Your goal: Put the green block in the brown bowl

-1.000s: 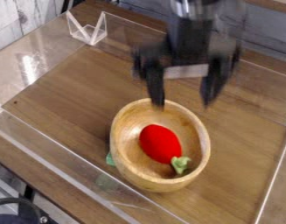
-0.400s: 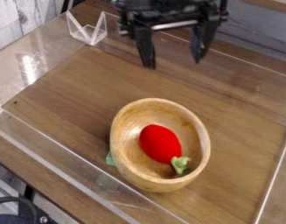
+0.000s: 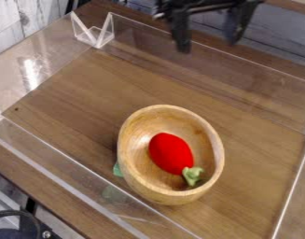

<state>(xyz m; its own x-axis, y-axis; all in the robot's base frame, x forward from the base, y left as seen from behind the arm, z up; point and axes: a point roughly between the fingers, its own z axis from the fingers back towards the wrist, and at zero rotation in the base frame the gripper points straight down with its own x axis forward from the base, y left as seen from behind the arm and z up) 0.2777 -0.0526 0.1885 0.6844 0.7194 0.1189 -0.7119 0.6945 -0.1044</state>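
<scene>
The brown bowl (image 3: 132, 131) stands on the wooden table, near the front middle. Inside it lies a red toy (image 3: 170, 150). A small green leafy top forms the toy's near end. My gripper (image 3: 211, 30) hangs high at the back of the table, well behind the bowl and apart from it. It is open, its dark fingers (image 3: 182, 35) spread wide with nothing between them.
Clear plastic walls (image 3: 67, 182) fence the table's front and left. A clear folded stand (image 3: 92, 30) sits at the back left. A bit of green (image 3: 118, 171) shows outside the bowl's near left wall.
My open gripper has lifted away from just above the bowl's far rim and moved back and to the right. The bowl and what lies in it have not moved.
</scene>
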